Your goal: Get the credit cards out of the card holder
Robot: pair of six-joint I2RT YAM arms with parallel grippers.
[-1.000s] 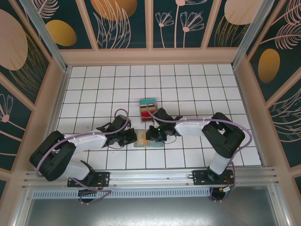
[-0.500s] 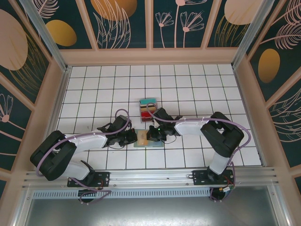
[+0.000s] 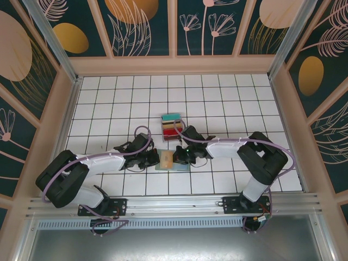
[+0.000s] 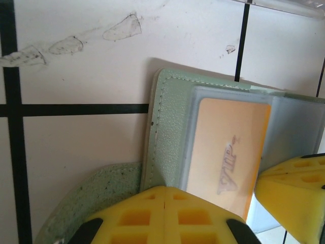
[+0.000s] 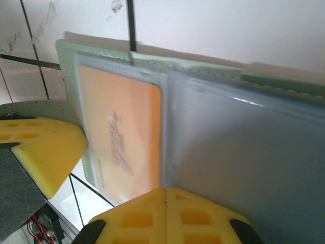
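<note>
Pinning the open card holder [image 3: 171, 163] flat on the tiled table [image 3: 109, 109] looks like the step in hand; extraction has not begun. Left gripper [image 4: 165, 211]: fingertips closed together, seam tight, nothing visible between them, tip down at the holder's stitched grey-green edge, with the orange credit card [image 4: 228, 147] just ahead of it and slightly to the right. Right gripper [image 5: 165, 213]: also closed tip to tip, planted on the clear sleeve at the fold, the orange card ahead-left of it and the blue-grey inner half ahead-right. From above, the holder lies between the two tips and touches both. The card sits fully inside the clear sleeve, its "VIP" print readable through the plastic. I can confirm only that one card; I can't tell whether the blue-grey half holds more. Next move, as I judge it: one tip holds the holder down while the other opens narrow, finds the card's edge at the sleeve mouth and slides it out along the sleeve plane. I can't tell which side the mouth is on. Thin card, slick plastic — expect a shallow pinch, and the holder dragging along if the pin is weak.
</note>
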